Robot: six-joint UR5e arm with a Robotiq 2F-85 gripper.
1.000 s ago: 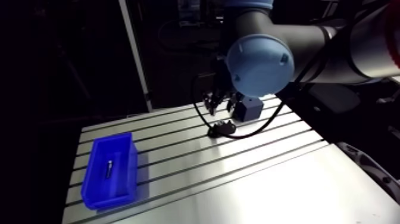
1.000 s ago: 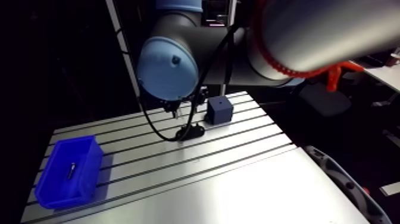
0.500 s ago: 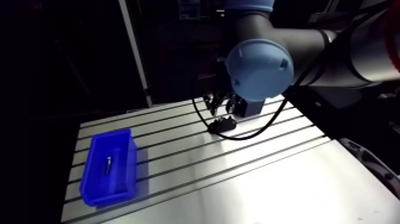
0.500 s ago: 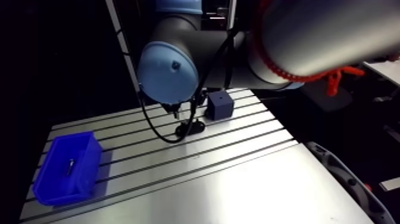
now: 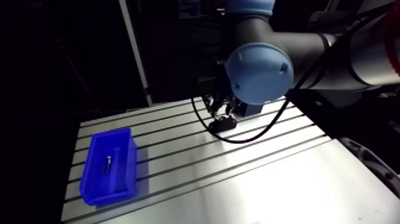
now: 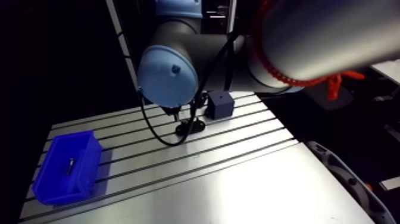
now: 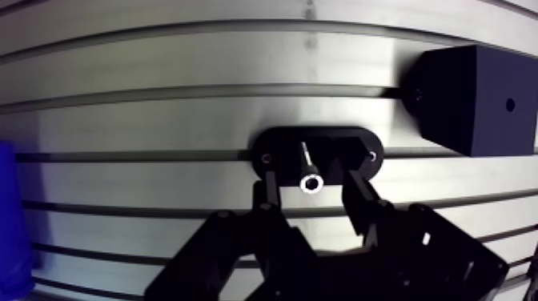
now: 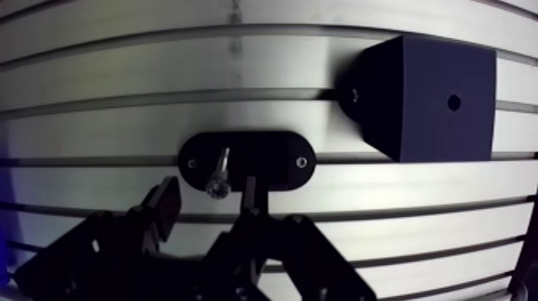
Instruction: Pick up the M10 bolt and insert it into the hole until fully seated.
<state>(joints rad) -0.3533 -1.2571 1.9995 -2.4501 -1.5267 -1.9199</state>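
- The gripper (image 7: 311,184) hangs low over the slotted table (image 7: 160,120), its two fingers (image 7: 268,192) spread apart.
- A silvery bolt (image 7: 307,166) stands in the gap between them. In the wrist view a sliver of space shows on each side of it, so the jaws are not clamping anything.
- The bolt rises out of the middle of a black oval plate (image 7: 280,148) that lies flat on the table, with its socket head pointing up toward the camera. How deep its lower end sits in the plate cannot be told.
- A small screw (image 7: 266,158) shows near each end of the plate, one on either side of the bolt.
- A dark block (image 8: 424,96) rests on the table near one end of the plate, ahead of the gripper and off to the side. It is close to the plate but not touching it.
- One face of the block carries a small round hole (image 8: 454,102); nothing sits in it.
- In the arm view a blue bin (image 5: 89,173) stands well apart from the plate, near the table's far side edge.
- A small metal piece (image 5: 108,164) lies on the bin's floor. It is too small to identify.
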